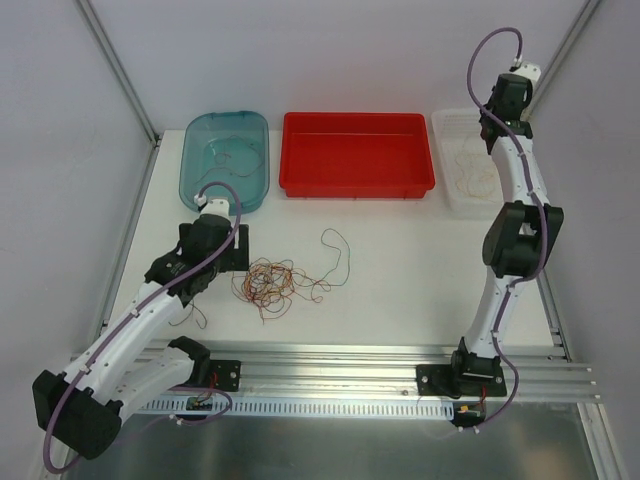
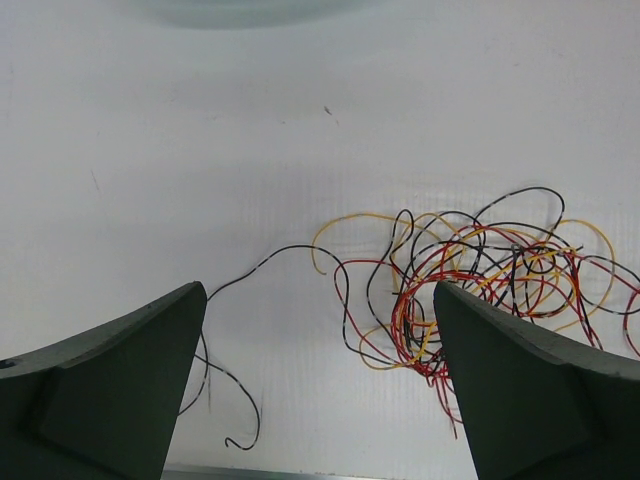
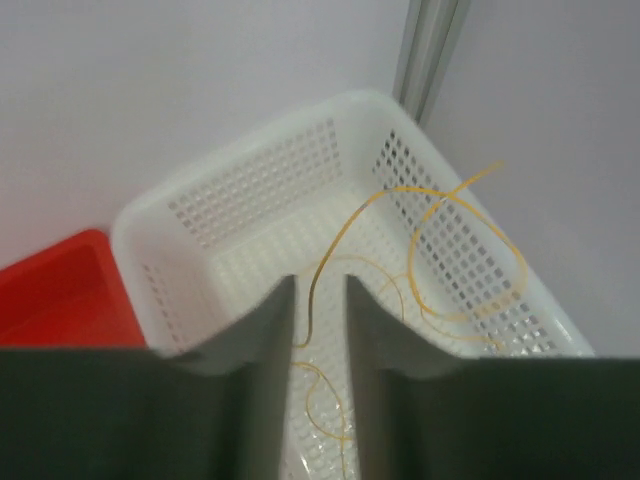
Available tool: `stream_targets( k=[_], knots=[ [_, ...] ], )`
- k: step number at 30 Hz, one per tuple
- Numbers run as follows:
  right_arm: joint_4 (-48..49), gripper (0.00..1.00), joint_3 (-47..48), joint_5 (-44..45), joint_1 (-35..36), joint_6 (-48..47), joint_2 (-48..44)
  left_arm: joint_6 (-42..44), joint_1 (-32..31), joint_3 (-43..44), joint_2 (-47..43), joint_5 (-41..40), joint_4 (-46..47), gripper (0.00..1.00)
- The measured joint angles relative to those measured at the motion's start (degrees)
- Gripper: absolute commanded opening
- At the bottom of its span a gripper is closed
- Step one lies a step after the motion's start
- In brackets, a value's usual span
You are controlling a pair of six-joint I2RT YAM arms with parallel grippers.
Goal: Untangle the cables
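A tangle of thin yellow, red and dark cables [image 1: 272,281] lies on the white table in front of my left arm. In the left wrist view the tangle [image 2: 480,270] sits by my right fingertip, and one dark strand [image 2: 262,264] trails off to the left. My left gripper [image 1: 236,248] [image 2: 320,290] is wide open well above the table, with nothing between its fingers. My right gripper [image 1: 488,128] [image 3: 320,282] hangs over the white basket [image 3: 230,180], its jaws a narrow gap apart. A yellow cable [image 3: 328,256] runs loosely through that gap and down into the basket.
A translucent blue bin [image 1: 195,140] at the back left holds a thin wire. A red bin [image 1: 355,117] stands in the middle at the back. The white basket [image 1: 445,160] at the back right holds yellow loops. A single dark cable [image 1: 336,256] lies right of the tangle.
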Motion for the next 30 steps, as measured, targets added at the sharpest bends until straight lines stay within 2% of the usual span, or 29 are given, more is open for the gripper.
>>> stream_targets(
  k=[1,4,7,11,16,23,30],
  knots=[
    [-0.07,0.55,0.15,-0.28,-0.26,0.42,1.86,0.00,0.13,0.00,0.55,-0.11,0.04,0.99],
    [-0.48,0.78,-2.54,-1.38,-0.79,1.40,4.22,0.04,0.39,0.00,1.84,-0.17,0.11,0.99],
    [-0.28,0.85,-7.58,-3.52,-1.01,2.29,3.04,0.15,0.74,0.00,2.64,-0.09,0.15,0.99],
    [-1.53,0.86,-12.98,-6.88,-0.04,2.16,-1.42,0.20,0.76,0.00,2.73,0.33,0.20,0.99],
    [-4.39,0.86,-21.20,-11.04,5.09,1.90,-14.99,0.22,1.09,0.00,2.69,1.75,0.22,0.99],
    [-6.29,0.84,-35.60,-19.56,21.92,2.40,-35.19,0.20,1.11,0.00,2.27,3.06,0.24,0.99],
    [-7.87,0.83,-46.88,-26.99,40.02,4.57,-38.03,0.15,1.11,0.00,2.58,5.95,0.26,0.99]
  ],
)
